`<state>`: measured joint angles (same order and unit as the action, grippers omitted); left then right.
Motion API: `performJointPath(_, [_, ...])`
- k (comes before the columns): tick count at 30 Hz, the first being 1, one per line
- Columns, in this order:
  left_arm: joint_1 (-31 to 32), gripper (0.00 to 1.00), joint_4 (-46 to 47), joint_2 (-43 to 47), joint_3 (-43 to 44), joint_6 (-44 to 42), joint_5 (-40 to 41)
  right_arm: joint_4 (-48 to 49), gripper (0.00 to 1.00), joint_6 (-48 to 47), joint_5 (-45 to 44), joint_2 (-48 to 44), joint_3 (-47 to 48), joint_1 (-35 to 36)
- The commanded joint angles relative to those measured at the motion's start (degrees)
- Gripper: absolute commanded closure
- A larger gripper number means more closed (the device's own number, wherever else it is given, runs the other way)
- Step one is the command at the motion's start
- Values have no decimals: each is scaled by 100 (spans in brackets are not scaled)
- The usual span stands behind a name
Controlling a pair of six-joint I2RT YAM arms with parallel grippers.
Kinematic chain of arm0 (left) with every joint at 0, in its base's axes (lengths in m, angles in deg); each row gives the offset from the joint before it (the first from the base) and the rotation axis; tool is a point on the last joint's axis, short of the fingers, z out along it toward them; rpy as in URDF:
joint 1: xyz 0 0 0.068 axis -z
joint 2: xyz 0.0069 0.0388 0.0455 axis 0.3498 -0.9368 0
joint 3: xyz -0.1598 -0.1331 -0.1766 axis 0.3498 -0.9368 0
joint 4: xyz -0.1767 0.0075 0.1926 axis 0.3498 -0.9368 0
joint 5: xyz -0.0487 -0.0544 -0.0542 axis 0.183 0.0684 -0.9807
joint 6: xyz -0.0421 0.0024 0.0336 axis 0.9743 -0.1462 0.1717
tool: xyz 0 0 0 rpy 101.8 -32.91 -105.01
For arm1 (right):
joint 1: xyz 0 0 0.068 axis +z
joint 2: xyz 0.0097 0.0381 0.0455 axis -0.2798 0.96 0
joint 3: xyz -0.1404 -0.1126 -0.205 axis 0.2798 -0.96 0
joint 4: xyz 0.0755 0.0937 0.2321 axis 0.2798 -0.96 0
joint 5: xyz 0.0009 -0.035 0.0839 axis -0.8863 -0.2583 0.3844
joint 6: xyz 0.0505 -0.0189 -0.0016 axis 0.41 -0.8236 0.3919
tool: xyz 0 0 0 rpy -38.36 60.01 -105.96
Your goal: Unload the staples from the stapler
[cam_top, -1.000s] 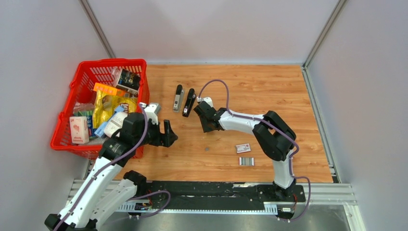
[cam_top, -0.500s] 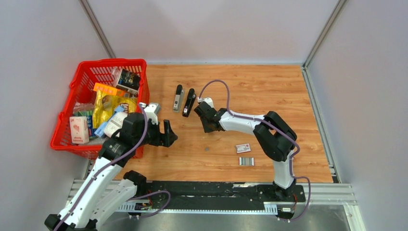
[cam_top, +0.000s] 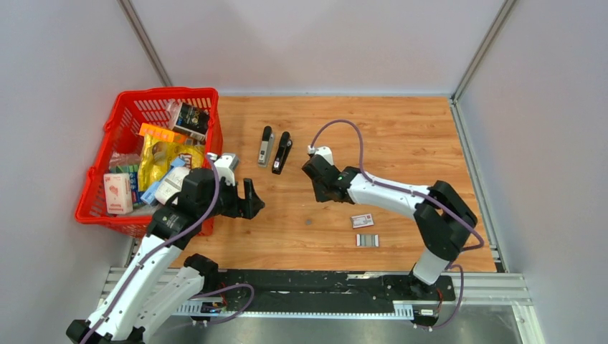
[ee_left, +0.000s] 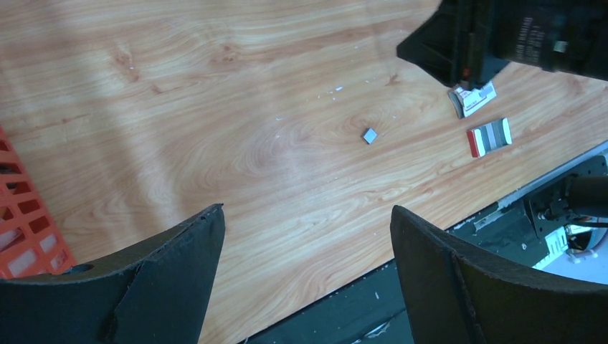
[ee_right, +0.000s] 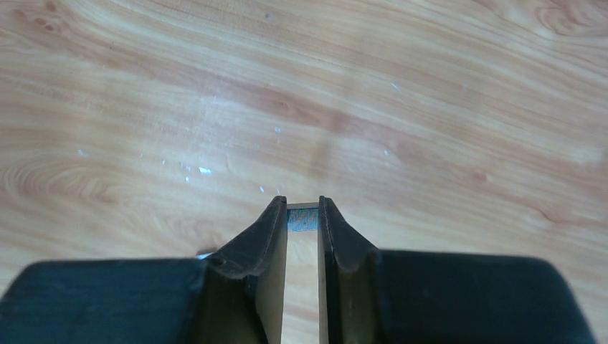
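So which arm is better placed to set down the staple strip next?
Right. The right hand pinches the staple strip; the left hand hangs open near the basket, holding nothing.

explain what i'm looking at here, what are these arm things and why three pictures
These are two robot arms bolted to a wooden table, each ending in two-finger jaws. The wide picture comes from a fixed camera above; the other two come from cameras on the wrists, looking past the jaws. On the table lie a grey-and-black stapler, a black stapler, a red basket of packets, a small red-and-white box, a grey striped tray beside it and one loose grey piece, likely a staple strip. The right arm pinches another tiny silvery strip in its jaws. The left arm hangs with jaws wide open, empty.
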<state>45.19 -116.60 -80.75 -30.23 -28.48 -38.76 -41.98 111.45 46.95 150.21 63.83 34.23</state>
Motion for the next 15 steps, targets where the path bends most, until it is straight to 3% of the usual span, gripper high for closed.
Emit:
performJointPath(1, [-19,7,93,71,-30,-64,-24,-358,89,291,-368,-846,-341,129])
performJointPath(15, [-19,7,93,97,-30,-64,-24,-1791,87,1293,-580,-3527,-1905,243])
